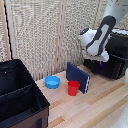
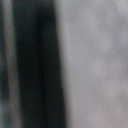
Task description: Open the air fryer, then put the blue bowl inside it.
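The gripper (image 1: 101,59) hung at the fryer (image 1: 111,56) on the worktop's far corner; I couldn't tell its finger spread. Misjudging the unseen handle risked slipping. The bowl (image 1: 52,81) sat mid-worktop beside 1 cup (image 1: 73,88).

Bare worktop (image 1: 100,107) lies open in front of the air fryer (image 1: 114,60). A book (image 1: 78,78) and red cup (image 1: 73,88) stand between it and the blue bowl (image 1: 52,81); a black crate (image 1: 20,97) blocks the exterior view's left.
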Motion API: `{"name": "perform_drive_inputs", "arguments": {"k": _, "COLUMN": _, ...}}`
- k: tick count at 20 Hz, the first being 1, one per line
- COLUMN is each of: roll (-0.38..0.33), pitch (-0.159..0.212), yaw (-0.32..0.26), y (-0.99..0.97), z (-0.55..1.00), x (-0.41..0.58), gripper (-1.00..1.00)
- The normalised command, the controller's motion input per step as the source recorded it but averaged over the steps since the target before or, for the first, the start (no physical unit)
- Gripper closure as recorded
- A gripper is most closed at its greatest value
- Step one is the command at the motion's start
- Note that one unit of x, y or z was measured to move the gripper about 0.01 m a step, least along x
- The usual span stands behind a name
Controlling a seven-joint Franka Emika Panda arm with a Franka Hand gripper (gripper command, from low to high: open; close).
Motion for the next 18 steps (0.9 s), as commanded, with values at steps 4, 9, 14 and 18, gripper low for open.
{"name": "perform_drive_inputs", "arguments": {"k": 4, "roll": 0.0, "pitch": -0.124, "yaw": -0.048, "y": 0.95, "z": 0.0, "x": -0.032, "gripper": 1.0}}
{"name": "perform_drive_inputs", "arguments": {"k": 9, "roll": -0.002, "pitch": -0.076, "yaw": -0.071, "y": 0.93, "z": -0.01, "x": 0.021, "gripper": 1.0}}
{"name": "perform_drive_inputs", "arguments": {"k": 14, "roll": -0.085, "pitch": -0.001, "yaw": -0.033, "y": 0.61, "z": -0.09, "x": 0.046, "gripper": 1.0}}
{"name": "perform_drive_inputs", "arguments": {"k": 18, "roll": -0.041, "pitch": 0.054, "yaw": 0.0, "y": 0.27, "z": -0.05, "x": 0.014, "gripper": -1.0}}
